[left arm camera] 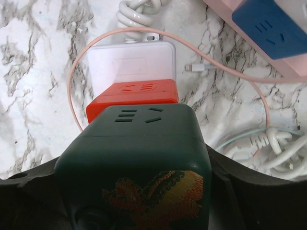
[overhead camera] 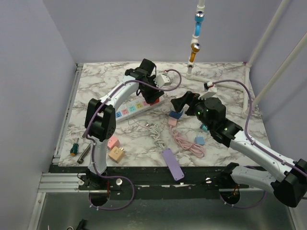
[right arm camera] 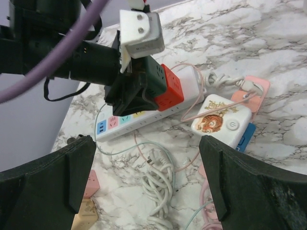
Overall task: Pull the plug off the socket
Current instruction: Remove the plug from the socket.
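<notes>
Green plug cube (left arm camera: 134,148) inside left pincer (right arm camera: 135,91), flush against red cube (right arm camera: 171,91); right pincer (right arm camera: 146,178) wide, well apart.

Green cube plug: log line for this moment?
left claw: shut on green cube plug | plug: flush against red cube socket | right claw: open, apart

Plug (left arm camera: 134,143): dark green cube, slot holes in its upper face, patterned sticker; clasped between the left hand's (left arm camera: 134,191) fingers.
Socket (left arm camera: 132,98): orange-red cube, touching the plug's far face just beyond the fingertips, seated on a white power strip (right arm camera: 194,88).
</notes>
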